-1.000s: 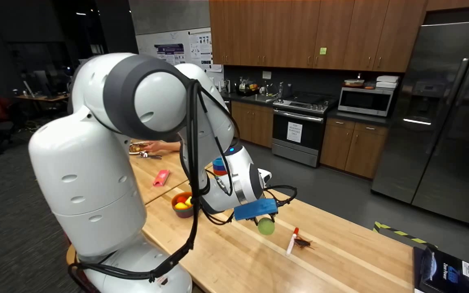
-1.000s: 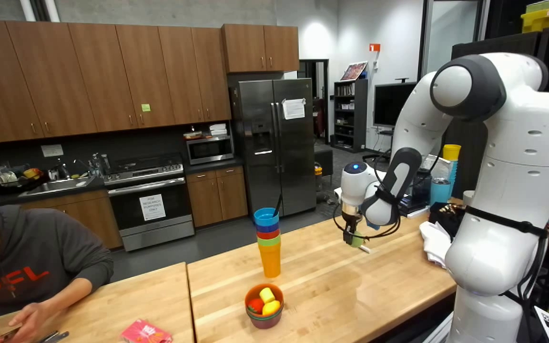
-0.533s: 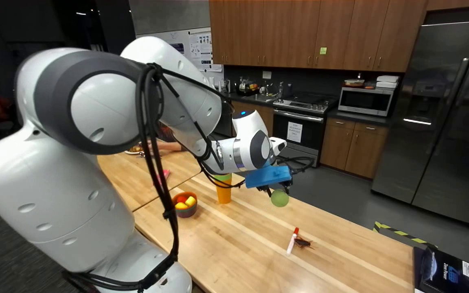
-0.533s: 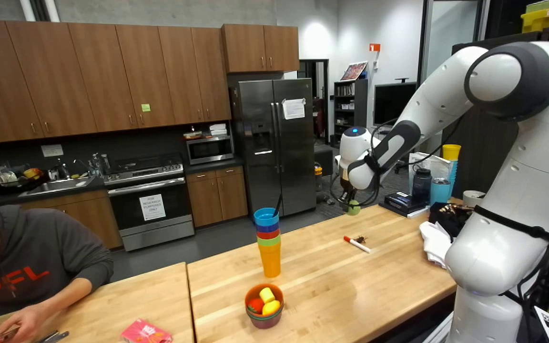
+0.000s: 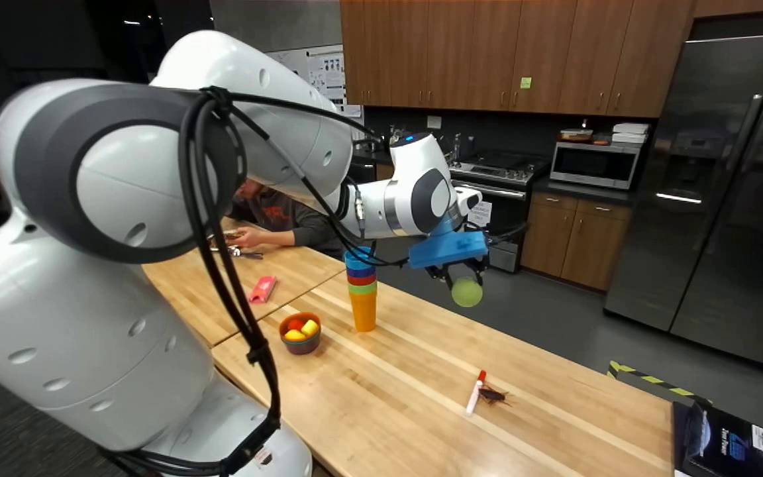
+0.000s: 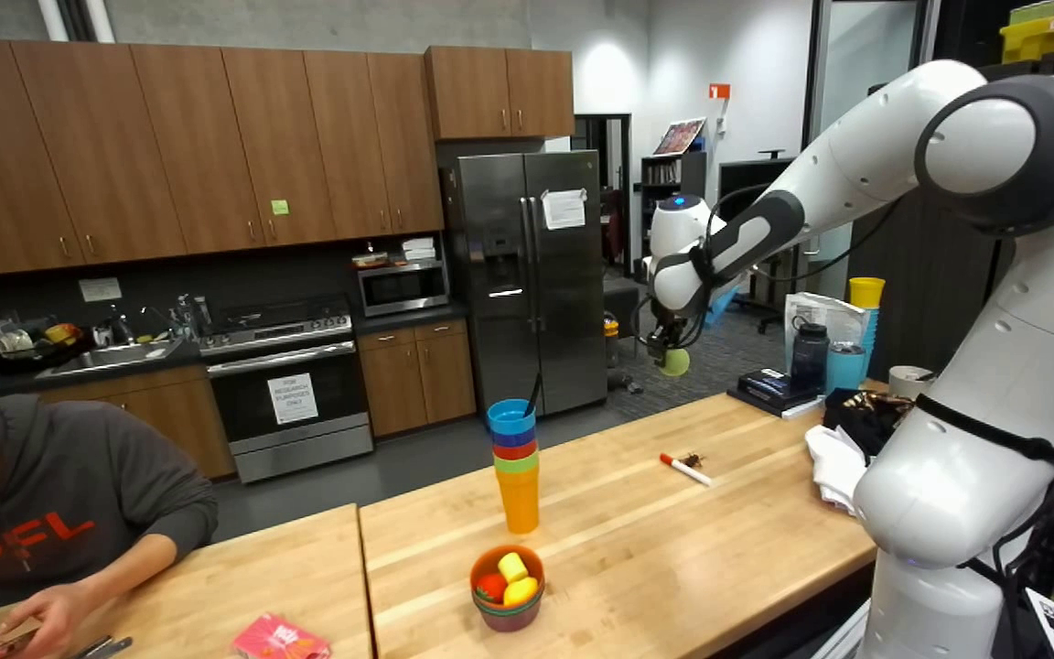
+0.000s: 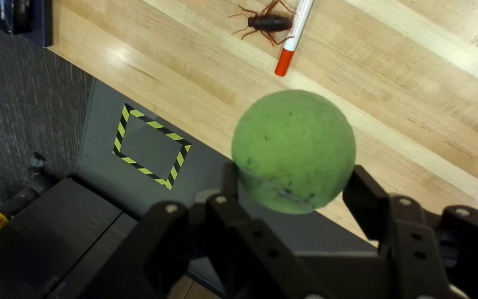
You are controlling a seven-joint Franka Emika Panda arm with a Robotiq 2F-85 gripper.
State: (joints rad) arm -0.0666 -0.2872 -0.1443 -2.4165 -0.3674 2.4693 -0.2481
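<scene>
Up above the level of the butcher-block table, we see the gripper and its green ball higher than a second ago and farther from the marker. The white arm now uncovers more of the stacked, coloured tumblers in an exterior view. We notice the ball's matte round surface, dark specks and pale curved line; the table's striped grain; the marker's slim white barrel and red cap; and a dark oval-bodied insect with thin reddish legs, touching the barrel. The gripper's two black fingers stand partway apart, clasping the ball between them.
</scene>
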